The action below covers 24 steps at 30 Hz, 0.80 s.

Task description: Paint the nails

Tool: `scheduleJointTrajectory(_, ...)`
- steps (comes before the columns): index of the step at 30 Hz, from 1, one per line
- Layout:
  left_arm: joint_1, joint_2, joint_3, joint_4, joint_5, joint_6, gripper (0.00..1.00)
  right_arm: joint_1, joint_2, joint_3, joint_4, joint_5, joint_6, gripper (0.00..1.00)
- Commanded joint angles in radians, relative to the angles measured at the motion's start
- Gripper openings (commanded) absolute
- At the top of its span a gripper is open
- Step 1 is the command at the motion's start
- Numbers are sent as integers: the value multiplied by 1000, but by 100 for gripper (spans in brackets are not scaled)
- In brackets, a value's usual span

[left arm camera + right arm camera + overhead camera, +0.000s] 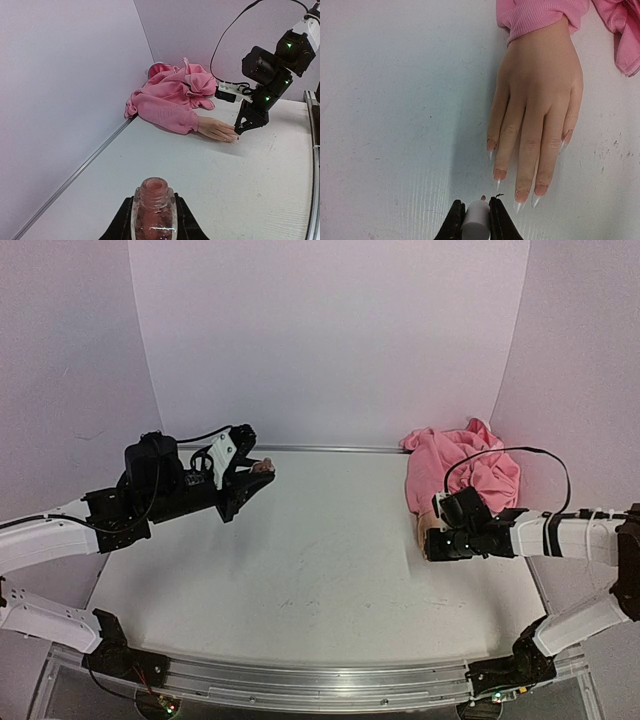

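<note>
Nails of the mannequin hand are lying flat on the right side of the counter, fingertips pointing toward the near edge, several showing pinkish colour near the base. The right claw is pinching a white cap just beside the middle fingertips; any brush under it is too small to make out. Painting seems to be under way, and the next move is likely calling for a light, fine stroke along one nail without nudging the finger. Farther off on the left, the left claw is clamping the open polish bottle upright, apparently raised off the counter. The pink sleeve is bunching at the far right.
</note>
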Motion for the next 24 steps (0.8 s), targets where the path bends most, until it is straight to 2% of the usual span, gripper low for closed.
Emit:
scheduleJointTrajectory(1, 6, -7, 0, 43, -15, 15, 0, -4, 8, 4, 14, 29, -6, 0)
scheduleJointTrajectory(24, 7, -10, -1, 43, -1, 2, 0, -20, 55, 11, 29, 59, -9, 0)
